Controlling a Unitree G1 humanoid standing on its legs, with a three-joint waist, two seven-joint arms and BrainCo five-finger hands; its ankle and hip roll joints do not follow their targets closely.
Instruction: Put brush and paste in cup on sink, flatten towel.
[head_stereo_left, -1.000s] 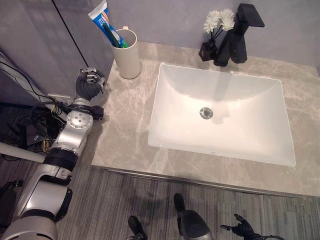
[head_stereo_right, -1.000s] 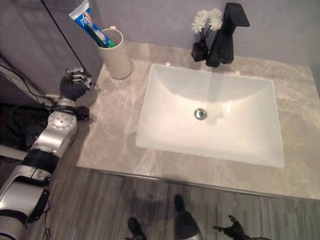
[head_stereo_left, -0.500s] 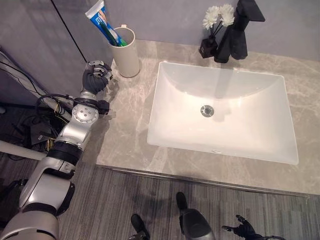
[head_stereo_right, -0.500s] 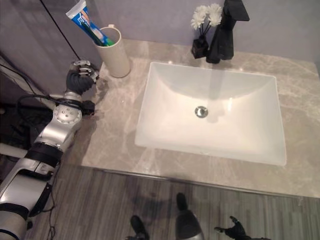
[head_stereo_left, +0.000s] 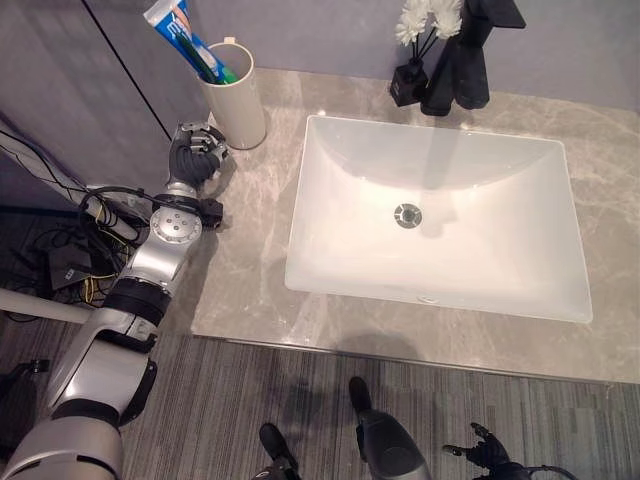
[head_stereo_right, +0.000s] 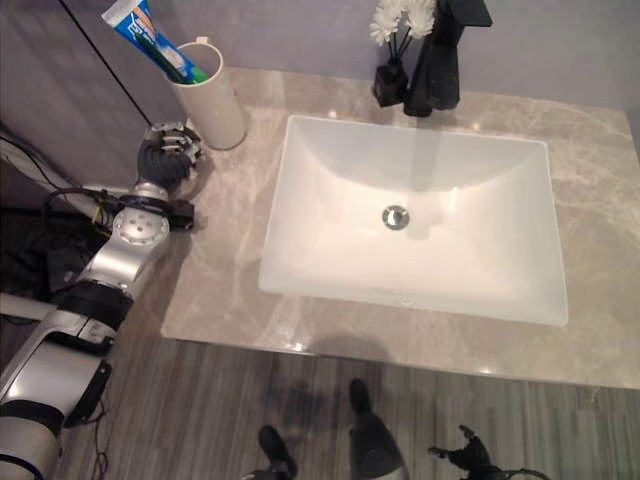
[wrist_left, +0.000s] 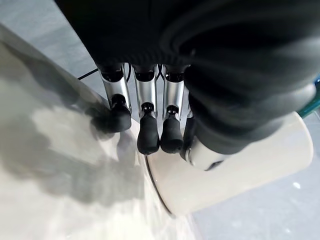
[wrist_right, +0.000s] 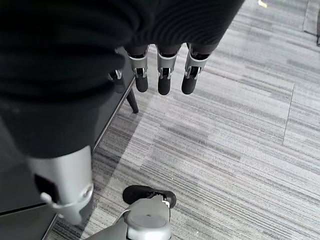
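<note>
Cup (head_stereo_left: 234, 97) with toothpaste (head_stereo_left: 178, 35) and toothbrush (head_stereo_left: 226, 74) inside; both hands' fingers (wrist_left: 148, 133) relaxed, empty.

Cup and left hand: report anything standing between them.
Nothing visible does. The left hand, holding nothing, hangs just beside the cup at the counter's edge, with only bare counter between them.

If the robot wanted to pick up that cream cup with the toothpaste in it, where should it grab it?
Probably round the plain middle of the cup, coming from the counter's left edge, where the left hand hangs with relaxed fingers. The cup stands upright with straight walls, and the toothpaste tube and toothbrush lean out of the top, so a grasp from above looks blocked.
</note>
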